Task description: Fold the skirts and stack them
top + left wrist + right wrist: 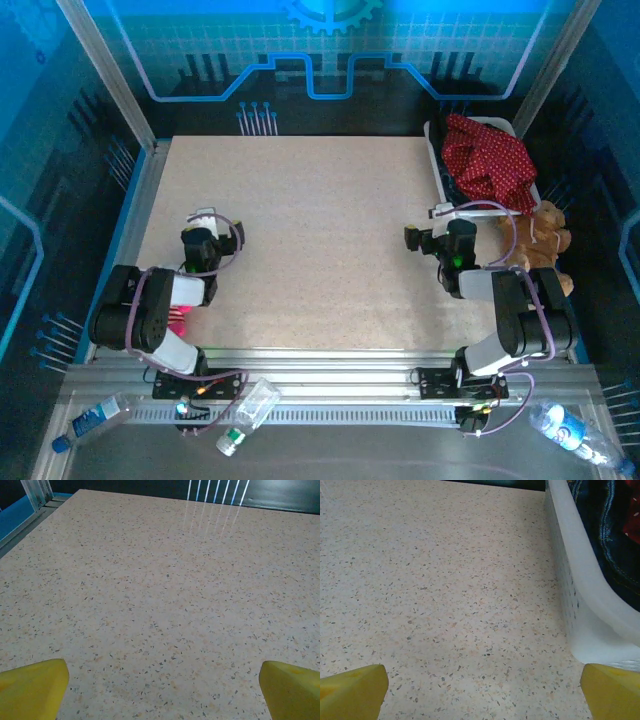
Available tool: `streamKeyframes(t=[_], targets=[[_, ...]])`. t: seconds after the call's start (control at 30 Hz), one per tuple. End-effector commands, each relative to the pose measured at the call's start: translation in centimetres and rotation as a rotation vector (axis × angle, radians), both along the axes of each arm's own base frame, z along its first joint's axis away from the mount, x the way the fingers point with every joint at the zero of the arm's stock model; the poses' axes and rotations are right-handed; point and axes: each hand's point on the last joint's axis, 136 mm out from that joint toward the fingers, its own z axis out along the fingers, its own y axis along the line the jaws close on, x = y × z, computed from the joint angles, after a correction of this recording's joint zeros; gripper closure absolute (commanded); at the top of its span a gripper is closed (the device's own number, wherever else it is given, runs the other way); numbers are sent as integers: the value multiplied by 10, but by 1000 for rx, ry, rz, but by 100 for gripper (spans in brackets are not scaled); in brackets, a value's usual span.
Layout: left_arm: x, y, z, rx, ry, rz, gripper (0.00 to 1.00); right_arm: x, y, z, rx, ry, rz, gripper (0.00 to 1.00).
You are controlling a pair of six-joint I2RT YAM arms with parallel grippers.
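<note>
The left gripper and the right gripper both have their jaws wide apart, low over the speckled table. The red skirt lies heaped in the white basket.

Table, contents by position:
- Far right corner: basket, with skirts heaped in it and hanging over its right rim
- Right edge, just nearer than the basket: teddy bear
- Left half: left gripper above bare table
- Right half: right gripper, with the basket wall just to its right
- Near rail, before the arm bases: two bottles left, one bottle right
</note>
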Motion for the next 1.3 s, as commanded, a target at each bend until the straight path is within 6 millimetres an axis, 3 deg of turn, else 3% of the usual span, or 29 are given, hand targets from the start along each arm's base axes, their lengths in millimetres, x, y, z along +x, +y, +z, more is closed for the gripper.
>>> streamKeyframes(t=[0.0,0.7,0.8,1.03,1.17,1.27], targets=[[7,-4,11,11,-39,-20,1,5,2,11,-1,-40,8,0],[7,-4,11,12,-38,-20,1,5,1,11,7,-37,10,0],[5,-3,16,13,-52,-16,1,2,8,15,6,-48,54,0],[-27,19,66,-26,-129,136,1,-33,12,65,36,-41,42,0],[-53,41,94,-175,-164,323,1,-52,-7,96,109,1,-98,0],[-89,66,96,-368,-131,598,1,-57,-25,129,182,15,-206,0]])
